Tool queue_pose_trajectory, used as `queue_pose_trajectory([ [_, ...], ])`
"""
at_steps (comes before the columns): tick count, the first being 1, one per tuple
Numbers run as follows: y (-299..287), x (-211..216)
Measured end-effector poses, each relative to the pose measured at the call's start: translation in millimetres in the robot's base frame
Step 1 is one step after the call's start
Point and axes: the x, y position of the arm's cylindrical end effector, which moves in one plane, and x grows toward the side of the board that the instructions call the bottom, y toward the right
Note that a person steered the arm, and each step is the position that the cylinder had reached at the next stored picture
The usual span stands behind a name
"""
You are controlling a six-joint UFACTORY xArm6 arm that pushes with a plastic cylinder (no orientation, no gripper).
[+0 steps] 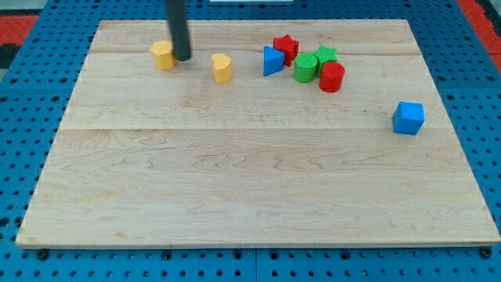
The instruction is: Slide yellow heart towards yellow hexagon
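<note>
Upper left of frame: my tip point(182, 58) touching yellow hexagon point(163, 56); yellow heart point(222, 68) just right. No jaws on this rod.

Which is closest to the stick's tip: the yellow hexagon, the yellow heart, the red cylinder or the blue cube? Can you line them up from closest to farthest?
Measured from my tip:
1. Yellow hexagon, right beside it on the view's left.
2. Yellow heart, a little to the view's right.
3. Red cylinder, in the cluster farther right.
4. Blue cube, alone near the right edge.
</note>
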Motion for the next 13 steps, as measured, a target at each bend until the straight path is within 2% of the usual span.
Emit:
queue_pose_trajectory([
  [1, -28, -1],
  [2, -30, -3],
  [3, 66, -6],
  [4, 107, 20],
  [6, 98, 56],
  [7, 118, 68],
  [8, 100, 85],
  [9, 12, 87],
  [10, 46, 103],
  [11, 44, 152],
  [13, -96, 138],
])
